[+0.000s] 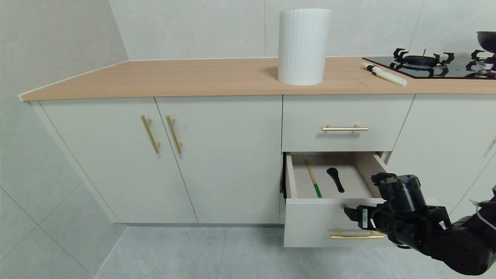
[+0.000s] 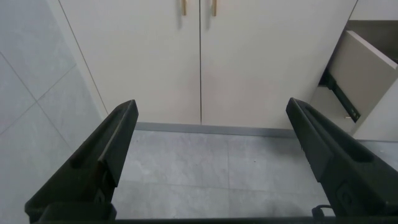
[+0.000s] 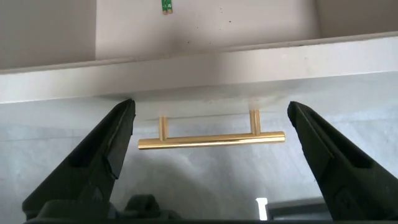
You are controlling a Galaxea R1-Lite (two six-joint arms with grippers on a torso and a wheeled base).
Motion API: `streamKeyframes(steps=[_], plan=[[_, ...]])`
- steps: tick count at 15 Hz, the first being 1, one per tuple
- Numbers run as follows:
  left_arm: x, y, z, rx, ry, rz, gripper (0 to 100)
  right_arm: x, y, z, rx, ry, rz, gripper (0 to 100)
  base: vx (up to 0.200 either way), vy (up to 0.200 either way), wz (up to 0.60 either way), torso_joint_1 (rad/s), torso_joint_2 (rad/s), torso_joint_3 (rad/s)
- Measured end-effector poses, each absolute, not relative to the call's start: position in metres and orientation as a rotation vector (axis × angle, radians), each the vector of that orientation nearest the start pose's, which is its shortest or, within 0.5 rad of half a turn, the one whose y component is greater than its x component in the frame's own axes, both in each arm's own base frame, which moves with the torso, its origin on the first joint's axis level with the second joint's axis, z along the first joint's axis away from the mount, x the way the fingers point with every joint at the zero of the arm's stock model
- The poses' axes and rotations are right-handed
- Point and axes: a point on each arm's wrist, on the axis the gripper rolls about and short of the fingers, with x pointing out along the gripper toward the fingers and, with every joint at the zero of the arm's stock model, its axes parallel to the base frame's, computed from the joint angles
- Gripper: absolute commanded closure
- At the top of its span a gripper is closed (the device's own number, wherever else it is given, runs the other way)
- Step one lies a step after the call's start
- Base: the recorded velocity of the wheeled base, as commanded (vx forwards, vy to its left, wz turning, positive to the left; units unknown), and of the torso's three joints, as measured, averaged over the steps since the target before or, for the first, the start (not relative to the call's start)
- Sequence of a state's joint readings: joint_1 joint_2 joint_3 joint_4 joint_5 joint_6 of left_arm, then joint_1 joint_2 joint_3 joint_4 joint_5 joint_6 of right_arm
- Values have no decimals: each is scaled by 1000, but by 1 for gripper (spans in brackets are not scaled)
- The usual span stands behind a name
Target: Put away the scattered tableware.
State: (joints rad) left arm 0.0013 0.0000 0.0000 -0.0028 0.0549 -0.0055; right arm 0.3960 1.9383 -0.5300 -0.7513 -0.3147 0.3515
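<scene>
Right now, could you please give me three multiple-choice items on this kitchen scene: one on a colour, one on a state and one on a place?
1. What colour is the tall ribbed container?
A) white
B) black
C) gold

2. How is the right gripper?
A) shut on the drawer handle
B) open
C) shut on the black spoon

3. Where does the black spoon lie?
A) beside the ribbed container
B) in the right gripper
C) in the open drawer

Answers:
1 A: it stands white on the counter.
2 B: it gapes wide in front of the drawer handle and grips nothing.
3 C: it lies on the drawer floor beside the chopsticks.
</scene>
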Motion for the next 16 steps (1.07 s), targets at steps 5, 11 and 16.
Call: streamKeyframes(steps=[5,11,16], plan=[[-23,1,76,-6,-3,57,0,286,110,51,75,603,-20,0,0,0,0,0,0,0],[-23,1,76,-6,-3,56,0,313,119,56,43,548,7,0,0,0,0,0,0,0],[-23,1,76,-6,-3,56,0,339,124,57,-1,507,23,0,0,0,0,0,0,0]])
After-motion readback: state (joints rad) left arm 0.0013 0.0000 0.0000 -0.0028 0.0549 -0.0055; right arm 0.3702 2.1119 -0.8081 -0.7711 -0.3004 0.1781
